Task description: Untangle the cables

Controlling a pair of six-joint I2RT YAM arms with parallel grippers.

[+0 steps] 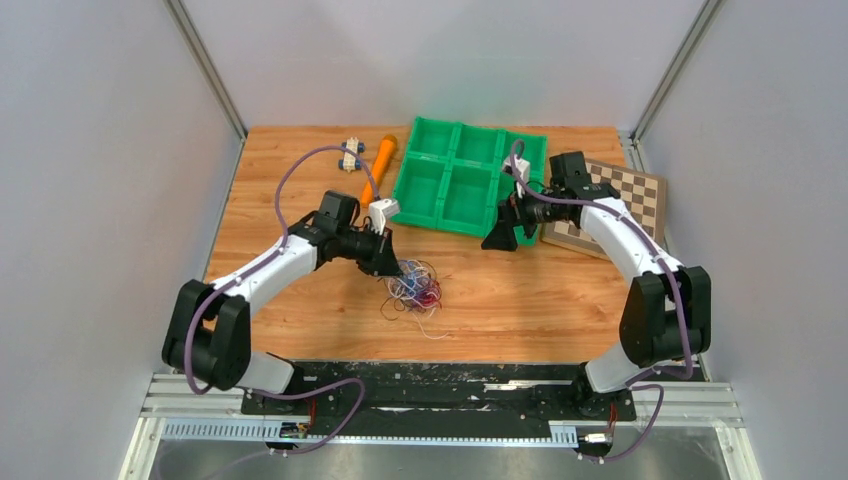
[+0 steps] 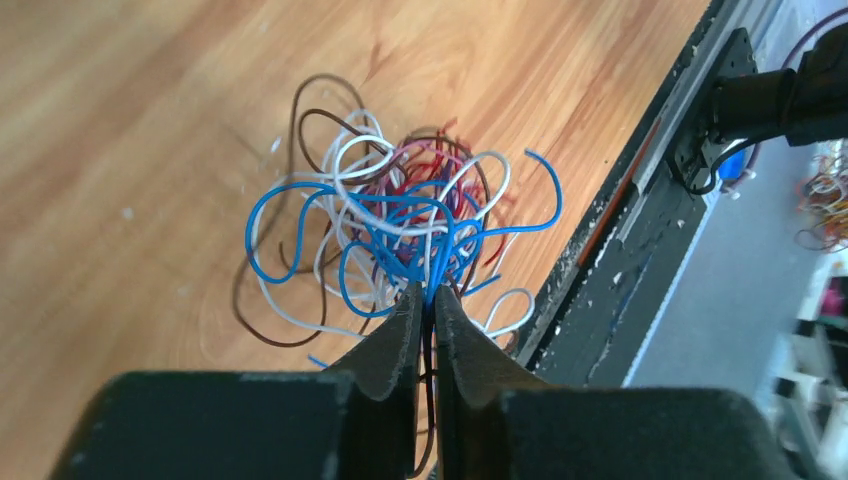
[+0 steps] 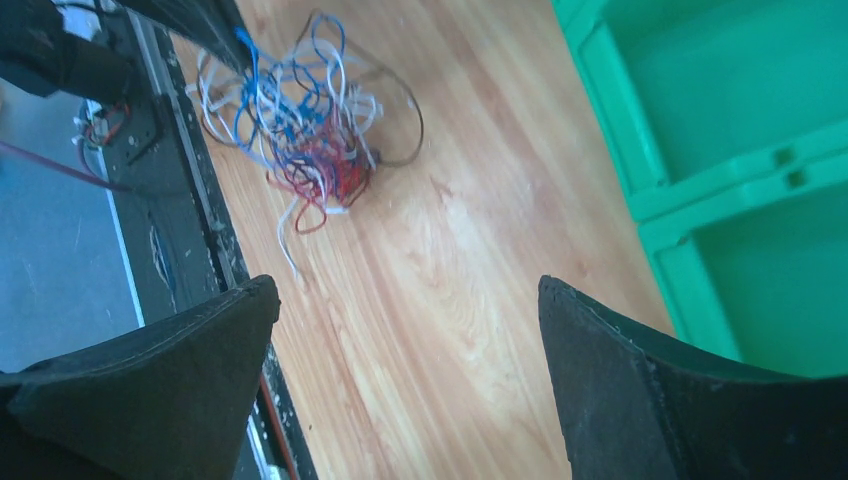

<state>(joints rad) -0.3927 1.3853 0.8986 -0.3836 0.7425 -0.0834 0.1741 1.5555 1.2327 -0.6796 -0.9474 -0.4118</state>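
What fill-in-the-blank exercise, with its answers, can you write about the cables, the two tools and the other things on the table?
1. The left tool is ____ on a few strands of the cables.
2. The right tool is ____ and holds nothing.
3. The tray with compartments has the colour ____.
4. The chessboard lies beside the tray, at the ____ edge of the table.

Missing words: shut; open; green; right.
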